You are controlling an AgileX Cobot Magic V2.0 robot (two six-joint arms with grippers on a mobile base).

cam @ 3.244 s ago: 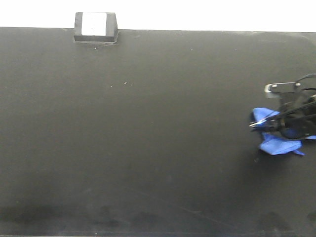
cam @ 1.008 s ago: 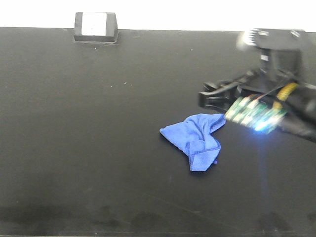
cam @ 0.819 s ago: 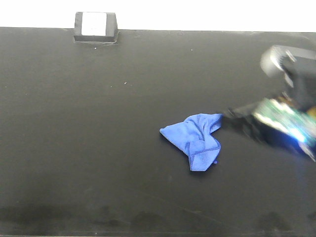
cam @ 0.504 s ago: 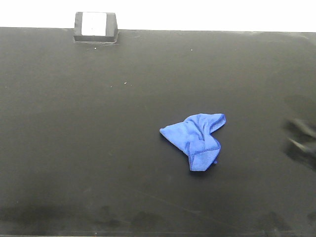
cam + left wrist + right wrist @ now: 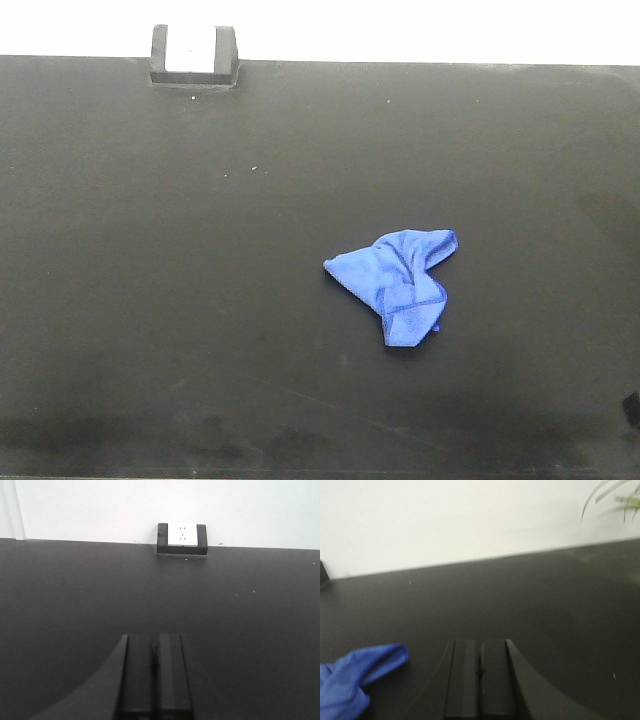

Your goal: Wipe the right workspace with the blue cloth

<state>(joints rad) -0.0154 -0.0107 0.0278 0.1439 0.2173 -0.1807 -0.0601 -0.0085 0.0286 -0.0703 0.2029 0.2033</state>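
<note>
A: From the right wrist we catch only a corner of the blue cloth [image 5: 350, 680], down at eight o'clock; the frame's left and bottom edges cut off the rest of it.

B: That whole view is soft, too. We can't read the weave, and the green fronds [image 5: 615, 502] at one o'clock are a blur clipped by the top and right edges.

A: The right gripper [image 5: 481, 677] runs off the bottom, so we see only its closed pads.

B: Likewise the left gripper [image 5: 155, 675]. And the socket box [image 5: 194, 53] overhead is washed out.
</note>
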